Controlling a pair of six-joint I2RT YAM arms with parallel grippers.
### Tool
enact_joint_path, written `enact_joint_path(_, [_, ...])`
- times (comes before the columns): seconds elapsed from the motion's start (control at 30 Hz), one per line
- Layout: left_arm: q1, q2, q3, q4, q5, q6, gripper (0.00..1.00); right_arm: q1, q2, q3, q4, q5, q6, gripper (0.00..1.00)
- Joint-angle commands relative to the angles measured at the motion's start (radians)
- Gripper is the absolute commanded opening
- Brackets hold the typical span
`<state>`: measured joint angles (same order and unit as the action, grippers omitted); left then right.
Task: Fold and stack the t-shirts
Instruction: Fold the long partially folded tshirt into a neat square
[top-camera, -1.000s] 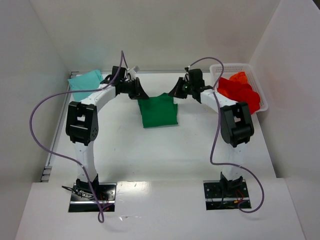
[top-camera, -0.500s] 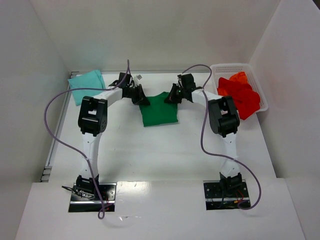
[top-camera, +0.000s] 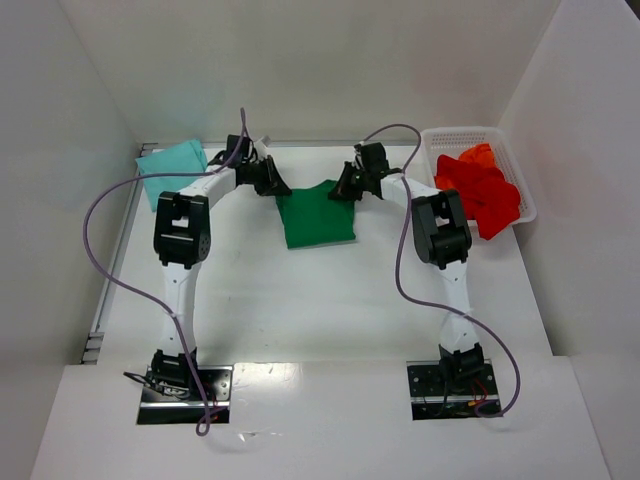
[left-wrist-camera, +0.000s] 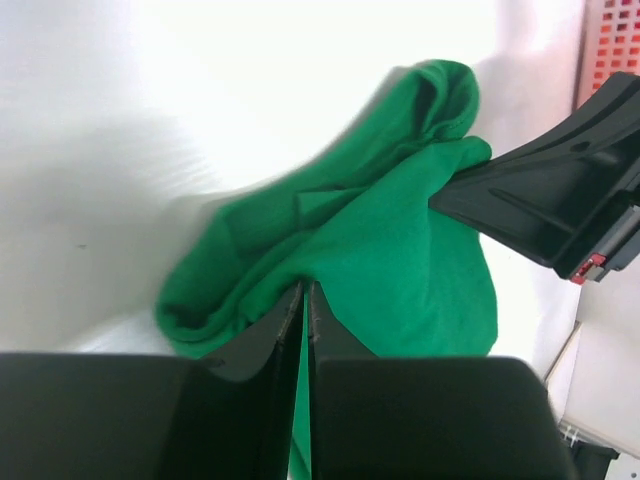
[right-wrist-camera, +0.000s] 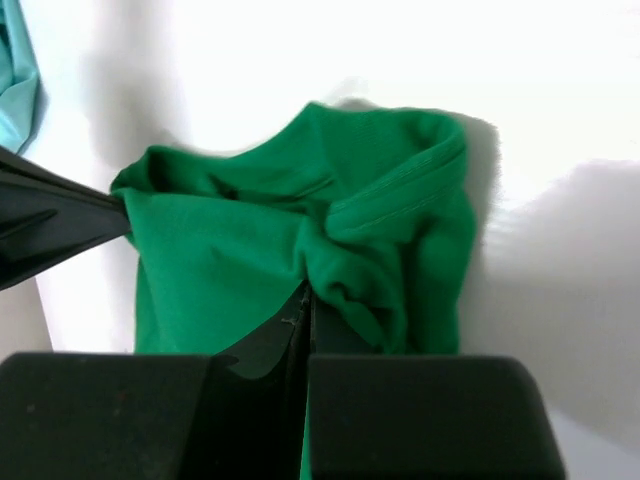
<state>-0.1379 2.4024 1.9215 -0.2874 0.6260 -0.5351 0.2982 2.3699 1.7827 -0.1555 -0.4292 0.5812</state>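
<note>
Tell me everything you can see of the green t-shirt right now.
The green t-shirt is soft knit cloth, folded into a rough rectangle on the white table, toward its far side. Its far edge is bunched and wrinkled. The left gripper pinches its far left corner, the right gripper its far right corner.

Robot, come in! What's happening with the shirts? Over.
Left pincer, right pincer shut on green tee. Red tees in basket. Nothing blocking.
</note>
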Motion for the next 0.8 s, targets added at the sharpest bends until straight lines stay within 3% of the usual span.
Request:
enact_joint_path(0.0, [0.008, 0.033, 0.034, 0.005, -0.008, -0.017, 0.11, -0.020, 0.034, 0.059, -0.012, 0.035, -0.021, 0.00])
enact_joint_path(0.67, [0.038, 0.104, 0.148, -0.062, -0.086, 0.012, 0.13, -0.048, 0.135, 0.242, -0.043, 0.066, -0.032, 0.06])
enact_joint_path(0.77, [0.049, 0.049, 0.156, -0.072, -0.087, 0.023, 0.19, -0.048, 0.135, 0.287, -0.064, 0.066, -0.032, 0.06])
